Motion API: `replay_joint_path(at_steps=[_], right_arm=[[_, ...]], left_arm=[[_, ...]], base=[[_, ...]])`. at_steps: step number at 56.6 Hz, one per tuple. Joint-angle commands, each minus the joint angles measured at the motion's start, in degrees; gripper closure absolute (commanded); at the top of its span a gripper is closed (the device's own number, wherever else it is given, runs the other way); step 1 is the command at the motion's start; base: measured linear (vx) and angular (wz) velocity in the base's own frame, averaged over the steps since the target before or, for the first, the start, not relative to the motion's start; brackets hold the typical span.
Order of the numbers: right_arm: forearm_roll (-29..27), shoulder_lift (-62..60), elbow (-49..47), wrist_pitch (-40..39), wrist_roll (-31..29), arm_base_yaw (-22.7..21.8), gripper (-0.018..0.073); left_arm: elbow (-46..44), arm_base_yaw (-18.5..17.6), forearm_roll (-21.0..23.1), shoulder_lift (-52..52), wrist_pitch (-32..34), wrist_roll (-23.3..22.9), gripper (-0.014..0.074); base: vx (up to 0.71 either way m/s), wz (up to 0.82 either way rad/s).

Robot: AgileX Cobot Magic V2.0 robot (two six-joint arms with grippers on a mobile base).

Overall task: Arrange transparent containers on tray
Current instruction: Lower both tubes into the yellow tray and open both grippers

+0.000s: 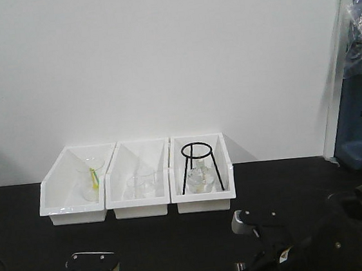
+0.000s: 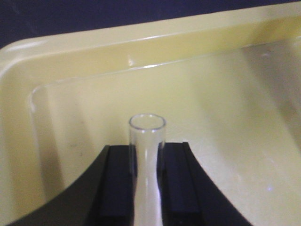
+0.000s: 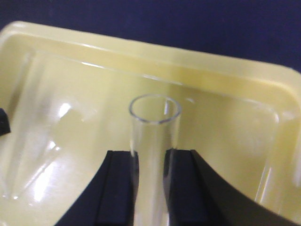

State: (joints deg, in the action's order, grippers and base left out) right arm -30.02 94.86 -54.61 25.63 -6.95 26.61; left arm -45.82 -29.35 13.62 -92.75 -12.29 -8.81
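Clear glass tube, glossy yellow plastic tray

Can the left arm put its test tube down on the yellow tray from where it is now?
Probably yes. The left gripper holds the test tube right above the tray, and the floor ahead of it looks bare.

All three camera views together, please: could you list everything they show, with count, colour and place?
white bins: three, white, side by side at the wall on the black table
glassware: clear pieces, one or more in each bin
ring stand: one, black, in the rightmost bin
tray: one, yellow, beneath both grippers
test tubes: two, clear, one in each gripper, left, right
left gripper: black, shut on a tube
right gripper: black, shut on a tube
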Motion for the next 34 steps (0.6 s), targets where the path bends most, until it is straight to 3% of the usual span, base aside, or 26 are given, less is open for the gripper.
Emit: replay_joint_path(at_steps=[1,15,34], right_arm=[[-1.02,-0.63,-1.94,-1.04,-0.52,-0.17,0.0437],[-0.97,2.65,-1.94,0.37,-0.34,-0.17,0.0349],[-0.98,2.99,-1.94,0.06,-0.34,-0.17,0.0090]], left_arm=[[-1.83,-0.31,0.45,0.86,4.05,-0.62,0.0460],[-1.83,-0.31,0.27,-0.76,3.43,-0.51,0.0397],[-1.83,-0.31,-0.03,-1.27,3.88,-0.49,0.0202]], base=[[0.00,0.00],[0.00,0.00],[0.00,0.00]])
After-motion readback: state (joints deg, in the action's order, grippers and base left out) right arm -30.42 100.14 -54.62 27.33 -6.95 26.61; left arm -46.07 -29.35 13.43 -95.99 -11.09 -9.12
